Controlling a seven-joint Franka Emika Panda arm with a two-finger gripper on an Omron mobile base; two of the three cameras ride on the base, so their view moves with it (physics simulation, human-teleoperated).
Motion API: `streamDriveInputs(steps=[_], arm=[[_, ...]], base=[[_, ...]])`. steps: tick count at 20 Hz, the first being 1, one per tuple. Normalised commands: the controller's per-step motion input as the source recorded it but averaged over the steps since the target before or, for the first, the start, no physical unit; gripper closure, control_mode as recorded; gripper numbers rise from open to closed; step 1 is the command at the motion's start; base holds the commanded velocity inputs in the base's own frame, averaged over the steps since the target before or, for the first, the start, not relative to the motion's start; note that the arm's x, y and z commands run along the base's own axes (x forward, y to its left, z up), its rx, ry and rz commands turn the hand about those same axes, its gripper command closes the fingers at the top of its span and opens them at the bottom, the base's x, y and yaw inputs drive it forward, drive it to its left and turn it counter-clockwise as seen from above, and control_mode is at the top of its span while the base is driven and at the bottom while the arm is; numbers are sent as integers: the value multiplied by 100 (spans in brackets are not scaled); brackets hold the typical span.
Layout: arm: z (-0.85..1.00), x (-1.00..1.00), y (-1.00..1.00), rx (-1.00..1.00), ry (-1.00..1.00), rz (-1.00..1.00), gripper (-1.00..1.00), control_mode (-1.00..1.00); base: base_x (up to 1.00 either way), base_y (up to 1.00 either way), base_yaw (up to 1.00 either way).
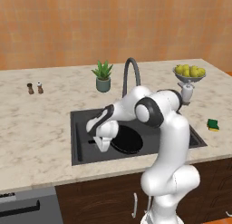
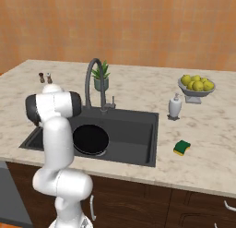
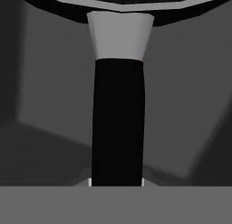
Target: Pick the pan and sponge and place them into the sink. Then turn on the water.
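Note:
The black pan point(image 1: 129, 140) lies inside the dark grey sink point(image 1: 81, 128), its round body low in the basin in the right base view point(image 2: 91, 139). My gripper point(image 1: 103, 143) reaches down into the sink's left half and is shut on the pan's long black handle point(image 3: 118, 123); in the hand view the handle runs straight up from my gripper point(image 3: 116, 182) to the pan's rim. The green-and-yellow sponge point(image 1: 213, 124) rests on the counter right of the sink point(image 2: 182, 147). The arched faucet point(image 2: 92, 75) stands behind the basin; water is out of view.
A potted plant point(image 1: 103, 75) stands behind the faucet. A bowl of yellow-green fruit point(image 2: 197, 85) and a white soap dispenser point(image 2: 174, 106) are at the back right. Two small shakers point(image 1: 35, 88) sit at the back left. A dishwasher front point(image 1: 27, 207) is lower left.

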Motion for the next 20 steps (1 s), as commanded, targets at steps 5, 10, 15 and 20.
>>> streamDriveInputs(steps=[5, 10, 15, 20], arm=[[-45, 23, 0, 0, 0, 0, 100, -100], [-18, 7, 0, 0, -2, 0, -100, -100], [45, -13, 0, 0, -3, 0, -100, -100], [82, -41, 0, -1, -6, 0, -100, -100]], base=[[0, 0, 0], [0, 0, 0], [0, 0, 0], [0, 0, 0]])
